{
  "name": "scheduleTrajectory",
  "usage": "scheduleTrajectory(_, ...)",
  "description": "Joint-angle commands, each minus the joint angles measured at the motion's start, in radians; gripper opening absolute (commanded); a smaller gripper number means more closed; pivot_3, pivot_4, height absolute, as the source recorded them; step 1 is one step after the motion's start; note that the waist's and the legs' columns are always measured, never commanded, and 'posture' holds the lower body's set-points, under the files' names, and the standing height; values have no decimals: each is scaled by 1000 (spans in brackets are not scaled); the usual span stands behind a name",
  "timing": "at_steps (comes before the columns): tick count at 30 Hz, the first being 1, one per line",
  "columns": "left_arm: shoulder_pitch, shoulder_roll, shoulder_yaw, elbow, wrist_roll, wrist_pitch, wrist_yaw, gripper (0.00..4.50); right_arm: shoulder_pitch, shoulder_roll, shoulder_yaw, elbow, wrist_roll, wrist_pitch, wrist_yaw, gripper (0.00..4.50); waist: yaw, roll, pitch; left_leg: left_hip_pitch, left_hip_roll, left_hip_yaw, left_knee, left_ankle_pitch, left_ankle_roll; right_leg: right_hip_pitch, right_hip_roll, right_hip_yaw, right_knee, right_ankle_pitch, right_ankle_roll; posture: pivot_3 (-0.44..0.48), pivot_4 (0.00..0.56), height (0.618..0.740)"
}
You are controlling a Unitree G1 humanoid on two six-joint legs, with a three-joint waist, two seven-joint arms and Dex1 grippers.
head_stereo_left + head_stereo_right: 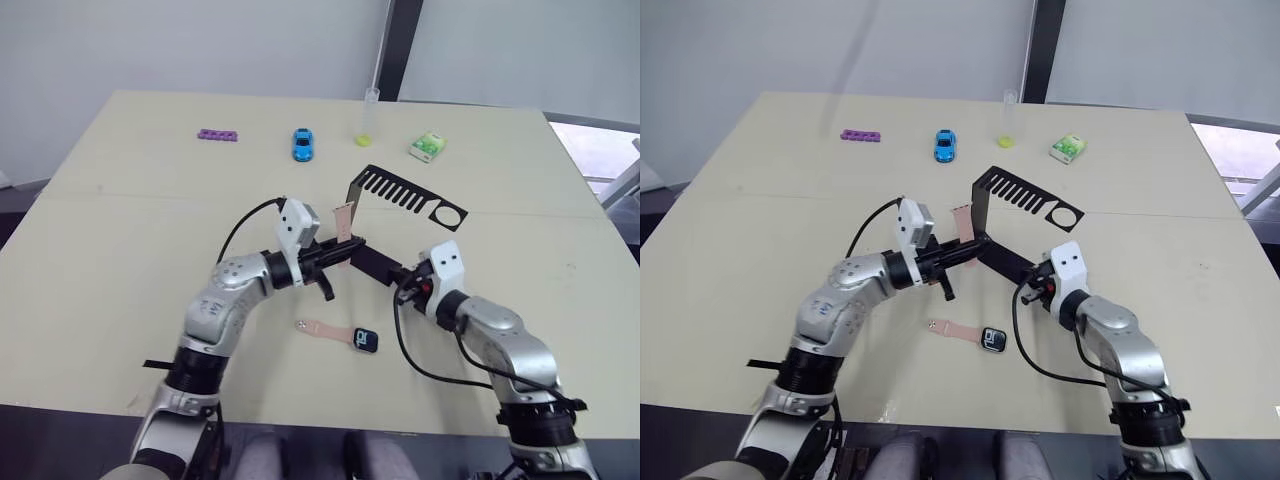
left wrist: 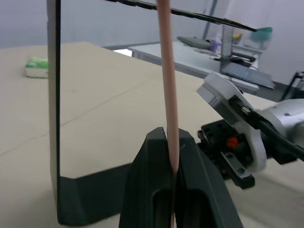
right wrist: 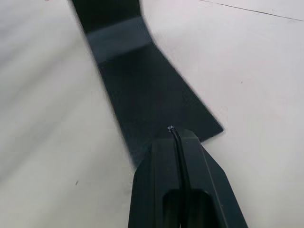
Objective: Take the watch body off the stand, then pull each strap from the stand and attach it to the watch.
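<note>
Left eye view, read from my left across: my left gripper (image 1: 347,250) stands beside the stand's upright, jaws closed on the second strap (image 1: 343,219). The left wrist view confirms the pinch: the pink band rises straight from between my fingertips (image 2: 156,142) toward the slotted top arm. Whether its upper end is still hooked in the comb, I cannot tell.

Below, on the counter (image 1: 120,230), the watch body (image 1: 365,340) lies off the stand with the first strap (image 1: 325,328) touching its left edge. Judged from this, the first attachment looks done.

The stand (image 1: 400,195) rests with its base running toward my right gripper (image 1: 400,283). The right wrist view shows those jaws closed with nothing between them, tips moving over the end of the base plate (image 3: 142,85), not pinning it.

Risks, as judgement: if the strap remains caught in a slot, a sideways pull could tip or drag the stand, since my right gripper isn't holding it down. The band is thin and flexible; it may slip through my pinch or twist, leaving its end badly presented to the watch.
</note>
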Motion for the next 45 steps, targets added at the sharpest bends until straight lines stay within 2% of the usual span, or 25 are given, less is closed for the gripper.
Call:
scheduleTrajectory(1, -52, 43, 17, -19, -125, 102, -138, 42, 90, -19, -156, -246, 244, 60, 78, 0, 0, 0, 0, -1, 0, 0, 0, 0, 0, 0, 0, 0, -1, 0, 0, 0, 150, 740)
scheduleTrajectory(4, -99, 70, 6, 13, -176, 161, -227, 0, 151, -24, -327, -357, 590, 147, 52, 923, -2, 0, 0, -1, 0, -1, 0, 0, 0, 1, 0, 0, -1, 0, 0, 0, 150, 740)
scheduleTrajectory(7, -134, 70, -2, 35, -203, 191, -274, 0, 171, -62, -403, -395, 854, 193, -7, 2388, -4, 0, 1, 0, 0, -1, 0, 0, 0, 2, 0, 0, -2, 0, 0, 0, 150, 740)
scheduleTrajectory(9, -164, 47, -6, 41, -246, 240, -298, 0, 161, -84, -409, -394, 1045, 190, -92, 3458, -7, 0, 1, 1, 1, 0, -1, 0, 1, 2, 0, 0, -2, 0, 0, 0, 150, 740)
scheduleTrajectory(11, -195, 15, -11, 46, -275, 272, -311, 0, 134, -105, -393, -390, 1166, 170, -159, 4465, -5, 0, 1, 1, 1, -1, -1, 0, 1, 2, 1, 0, -2, 0, 0, 0, 150, 740)
scheduleTrajectory(15, -227, -63, 6, 69, -300, 290, -276, 0, 83, -126, -338, -384, 1279, 133, -251, 4465, -3, 0, 1, 0, 0, -1, 0, 0, 2, 2, 0, 0, -3, 0, 0, 0, 150, 740)
scheduleTrajectory(19, -229, -100, 18, 61, -318, 302, -253, 0, 45, -112, -282, -405, 1315, 77, -314, 4465, -4, 0, 2, -1, 0, -1, 0, 0, 1, 1, 1, 0, -4, 0, 0, 0, 150, 740)
scheduleTrajectory(35, -219, -70, -14, 34, -339, 339, -306, 0, -41, -162, -188, -366, 1281, 28, -348, 4465, -3, 0, 2, -2, 1, -1, 0, 1, 1, 1, 0, 0, -9, 0, 0, 0, 150, 740)
scheduleTrajectory(38, -222, -70, -16, 40, -334, 336, -307, 0, -46, -172, -170, -368, 1276, 30, -348, 3701, -2, 0, 2, -2, 1, -1, 0, 1, 1, 1, 0, 0, -9, 0, 0, 0, 150, 740)
scheduleTrajectory(39, -223, -71, -18, 40, -332, 335, -307, 0, -50, -175, -164, -369, 1276, 30, -350, 3297, -3, 0, 2, -2, 1, -1, 0, 1, 1, 1, 0, 0, -9, 0, 0, 0, 150, 740)
scheduleTrajectory(45, -224, -61, -45, 31, -325, 327, -332, 0, -66, -183, -145, -368, 1279, 28, -351, 3297, -3, 0, 2, -2, 1, -1, 0, 1, 2, 1, 0, 0, -9, 0, 0, 0, 150, 740)
